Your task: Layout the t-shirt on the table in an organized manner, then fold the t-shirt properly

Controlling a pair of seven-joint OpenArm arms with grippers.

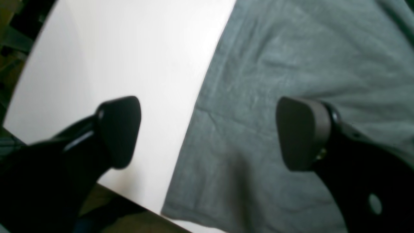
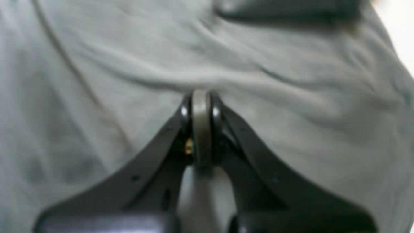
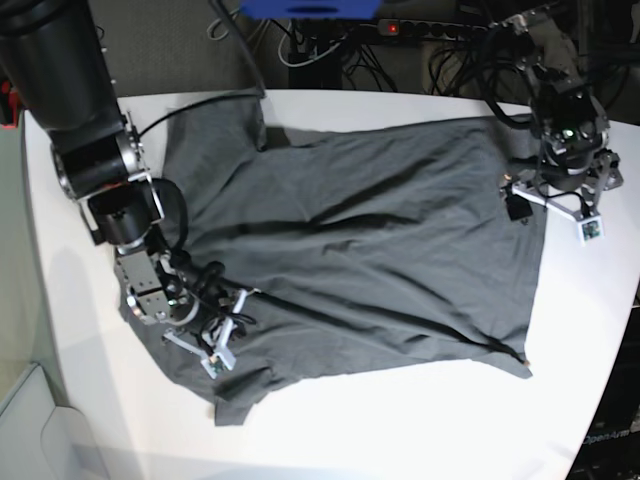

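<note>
T-shirt point(image 3: 360, 260) fabric lay spread, wrinkled, across the middle of the table point(image 3: 400, 430). Over the t-shirt's side edge the left gripper point(image 1: 207, 132) hung with jaws wide apart, one finger over cloth, the other over bare white top. At its opposite edge the right gripper point(image 2: 201, 97) was pinched together on a fold of the t-shirt.
</note>
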